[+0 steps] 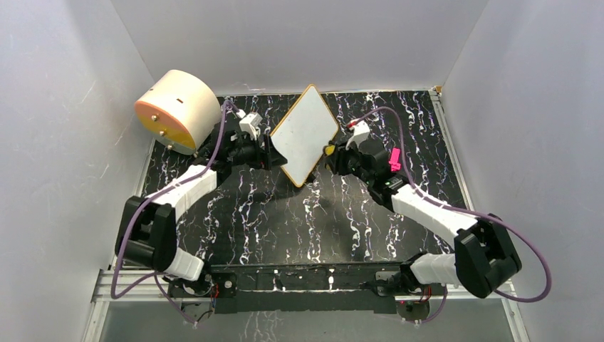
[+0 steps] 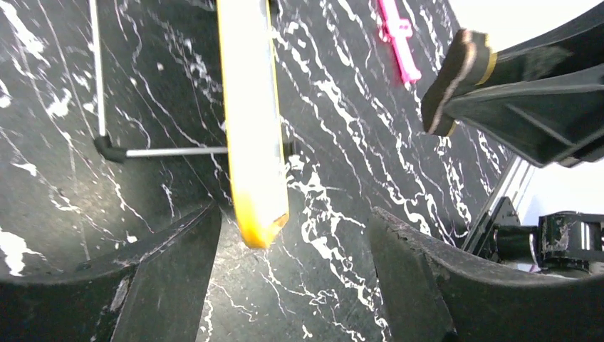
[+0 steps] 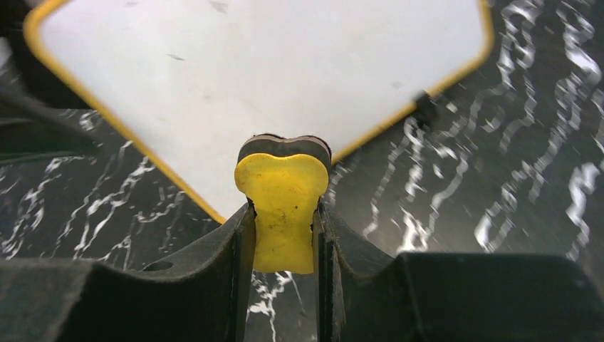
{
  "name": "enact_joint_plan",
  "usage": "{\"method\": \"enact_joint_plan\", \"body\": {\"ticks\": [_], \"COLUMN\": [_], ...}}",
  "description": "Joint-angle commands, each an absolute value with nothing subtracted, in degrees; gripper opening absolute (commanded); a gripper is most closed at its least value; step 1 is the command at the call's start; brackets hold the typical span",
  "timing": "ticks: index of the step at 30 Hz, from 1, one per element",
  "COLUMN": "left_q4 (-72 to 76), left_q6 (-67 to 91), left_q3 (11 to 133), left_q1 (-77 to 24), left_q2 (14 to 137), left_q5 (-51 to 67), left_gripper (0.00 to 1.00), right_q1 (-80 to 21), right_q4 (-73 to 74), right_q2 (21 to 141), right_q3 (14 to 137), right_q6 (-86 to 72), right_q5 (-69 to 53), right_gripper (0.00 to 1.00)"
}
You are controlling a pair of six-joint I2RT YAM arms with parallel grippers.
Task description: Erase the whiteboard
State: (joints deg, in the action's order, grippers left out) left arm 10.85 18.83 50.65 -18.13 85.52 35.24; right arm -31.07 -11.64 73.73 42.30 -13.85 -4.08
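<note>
As we are looking down from the top camera, the whiteboard [image 1: 305, 135] is standing tilted on edge near the middle of the far edge of the worktop [image 1: 285, 221], showing as a white diamond between our two arms. Our left gripper [image 1: 273, 152] is sitting at its left side and our right gripper [image 1: 335, 152] at its right side. A cream cylinder [image 1: 178, 110] is sitting in the far left corner.

Through the left wrist camera we are seeing the board edge-on, its orange frame [image 2: 253, 121] running down between our fingers [image 2: 171, 271]. These are spread wide apart and are clamping nothing. The frame is lying nearer the finger on the left of the view. A thin metal rod [image 2: 174, 151] with a black foot is meeting the board's side. At the upper right the yellow eraser [image 2: 456, 78] is facing the board, with a strip of worktop showing between them.

Through the right wrist camera we are pinching the eraser [image 3: 285, 206] tightly between both fingers. Its dark felt head is pointing at the board's white face [image 3: 263, 85], which is looking clean apart from a few faint specks.
</note>
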Motion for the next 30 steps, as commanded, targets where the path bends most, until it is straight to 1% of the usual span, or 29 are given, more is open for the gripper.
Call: {"method": "enact_joint_plan", "body": {"ticks": [1,4,9,14,18,19,20,24,30], "left_q4": [10.21,8.65,4.56,-5.08,-10.23,-10.85,-11.4,-14.03,-16.97], "left_q6": [17.8,17.62,18.84,21.61,22.59,22.86,23.01,21.91,19.95], "left_q3": [52.86,49.64,43.5,44.07,46.05,46.32,46.6,48.85,51.47], "left_q1": [-17.93,-17.93,-17.86,-17.71,-17.67,-17.68,-17.67,-17.67,-17.67], "left_q2": [77.04,71.73,58.09,48.8,45.58,44.94,44.5,44.69,46.48], "left_q5": [32.0,27.8,14.4,3.73,-0.81,-1.55,-2.16,-3.2,-1.08], "left_gripper": [0.75,0.75,0.75,0.78,0.82,0.88,0.97,0.98,0.98], "right_q1": [-28.95,-27.09,-25.21,-24.41,-23.92,-23.78,-23.74,-23.65,-23.58], "right_q4": [-1.25,4.31,11.63,16.13,17.98,18.17,17.96,17.92,18.78], "right_q2": [68.52,66.37,66.08,68.55,72.35,73.48,74.34,77.94,80.22], "right_q3": [42.0,42.54,43.06,43.24,43.95,44.03,44.03,44.03,44.13], "right_q6": [-18.33,-19.61,-21.47,-23.26,-23.25,-23.19,-22.95,-23.04,-24.0], "right_q5": [7.66,11.05,12.72,13.28,13.35,12.33,11.48,11.6,12.35], "right_gripper": [0.23,0.23,0.22,0.22,0.22,0.22,0.23,0.23,0.25]}}
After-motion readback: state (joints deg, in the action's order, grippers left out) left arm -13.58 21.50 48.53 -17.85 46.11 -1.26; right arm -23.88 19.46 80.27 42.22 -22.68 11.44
